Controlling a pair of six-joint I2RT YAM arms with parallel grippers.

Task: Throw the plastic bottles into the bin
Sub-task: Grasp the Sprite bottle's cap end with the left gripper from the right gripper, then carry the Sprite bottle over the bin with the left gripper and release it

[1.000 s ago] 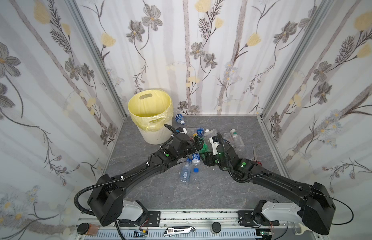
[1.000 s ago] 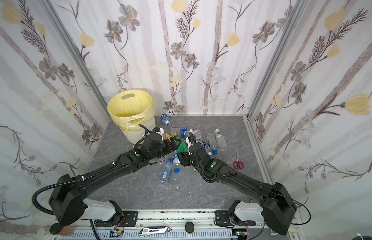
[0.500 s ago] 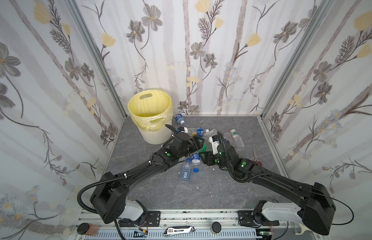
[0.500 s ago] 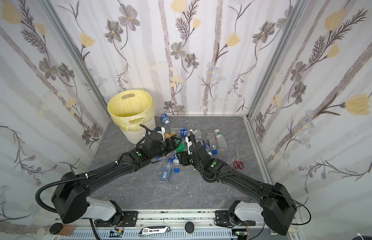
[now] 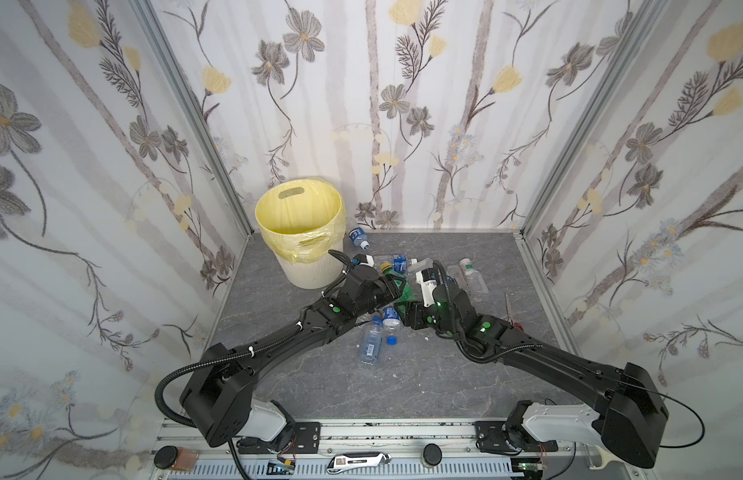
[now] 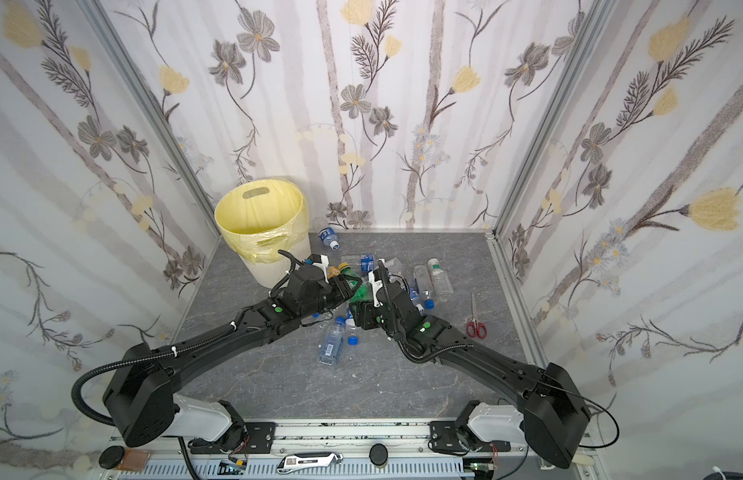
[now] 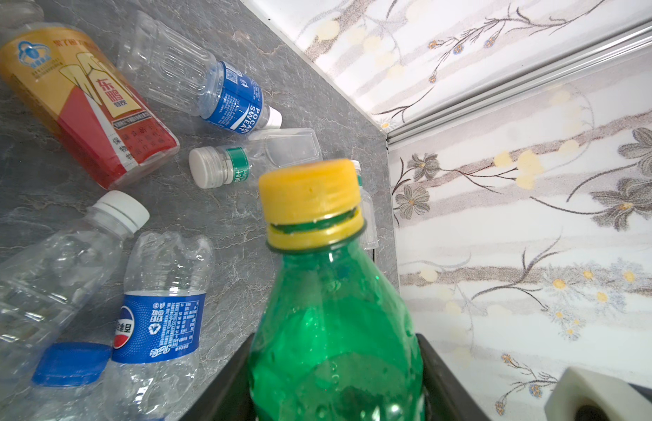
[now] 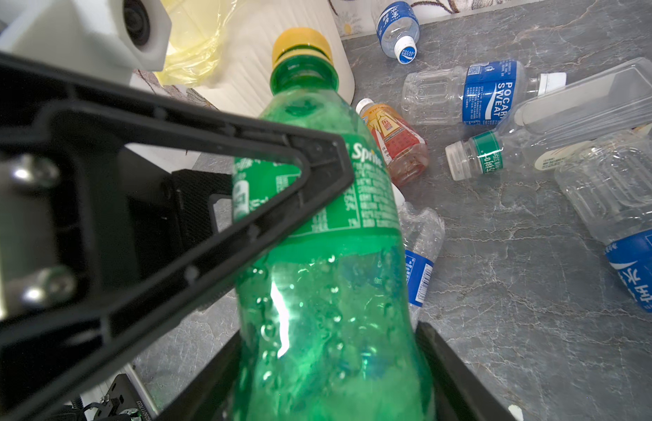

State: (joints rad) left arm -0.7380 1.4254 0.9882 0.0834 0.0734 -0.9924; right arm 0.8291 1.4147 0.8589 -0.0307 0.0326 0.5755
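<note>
A green bottle (image 5: pixel 399 286) (image 6: pixel 355 287) with a yellow cap is held above the floor between my two arms, tilted with its cap toward the bin (image 5: pixel 316 272) (image 6: pixel 265 272). My left gripper (image 7: pixel 333 382) (image 5: pixel 392 289) is shut on its upper body, fingers touching both sides. My right gripper (image 8: pixel 328 382) (image 5: pixel 408 305) grips its lower body, fingers (image 8: pixel 445 371) against it. The left gripper's finger (image 8: pixel 244 204) crosses the Sprite label. More plastic bottles lie around: an orange-red labelled one (image 7: pixel 87 105) (image 8: pixel 392 140), a Pocari one (image 7: pixel 208 87), a clear one (image 5: pixel 372 343).
A bottle (image 5: pixel 357 237) lies by the bin at the back wall. Clear bottles (image 5: pixel 471 272) lie to the right. Red-handled scissors (image 6: pixel 474 320) lie near the right wall. A blue-capped bottle lies beside the nearer clear bottle. The yellow-lined bin stands at the back left.
The left gripper's jaws have closed in onto the green bottle. The right gripper's jaws have widened slightly. Both arms have stayed nearly in place.
</note>
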